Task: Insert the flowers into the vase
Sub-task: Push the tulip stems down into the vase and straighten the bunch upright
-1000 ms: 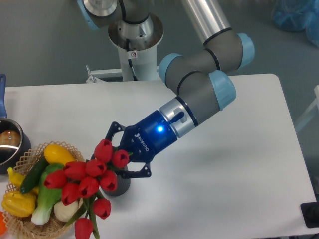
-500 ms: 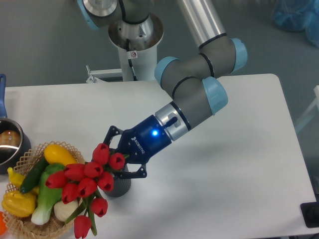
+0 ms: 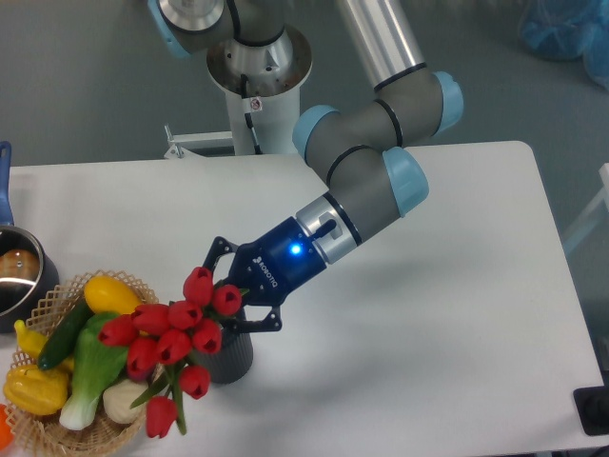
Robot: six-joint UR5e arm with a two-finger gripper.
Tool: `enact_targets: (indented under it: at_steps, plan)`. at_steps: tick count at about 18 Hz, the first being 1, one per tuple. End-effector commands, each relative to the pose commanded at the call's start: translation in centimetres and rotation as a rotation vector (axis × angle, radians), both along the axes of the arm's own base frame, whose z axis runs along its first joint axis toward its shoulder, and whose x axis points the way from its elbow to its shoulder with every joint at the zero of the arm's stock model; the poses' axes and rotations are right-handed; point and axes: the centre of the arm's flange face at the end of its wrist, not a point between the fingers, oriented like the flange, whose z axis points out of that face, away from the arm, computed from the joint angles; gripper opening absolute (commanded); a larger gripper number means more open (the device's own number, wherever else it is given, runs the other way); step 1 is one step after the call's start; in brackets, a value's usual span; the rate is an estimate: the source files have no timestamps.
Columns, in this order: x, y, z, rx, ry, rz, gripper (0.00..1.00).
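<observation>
The flowers, a bunch of red tulip heads with green leaves, lean out to the left over the wicker basket. My gripper reaches in from the upper right and is shut on the flowers at their stem end. The tulip heads hide its fingertips. Directly below the gripper stands the vase, a small dark grey ribbed cylinder. Flower heads cover most of its mouth. I cannot tell whether the stems are inside the mouth.
A wicker basket with yellow, green and white vegetables sits at the front left, just beside the vase. Near the left edge is a metal pot with a blue handle. The arm's base stands behind the table's far edge.
My gripper has moved down with the flowers. The bunch now hangs lower and more tilted over the vase and basket.
</observation>
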Motion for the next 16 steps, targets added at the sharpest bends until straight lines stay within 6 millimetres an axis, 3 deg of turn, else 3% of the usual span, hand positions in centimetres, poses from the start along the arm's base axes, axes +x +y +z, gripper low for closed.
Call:
enact_targets:
  at_steps: [12, 16]
  plan:
    - [1.0, -1.8, -4.3, -0.017, 0.078, -0.017, 0.08]
    - [1.1, -2.3, -5.4, -0.013, 0.106, -0.024, 0.18]
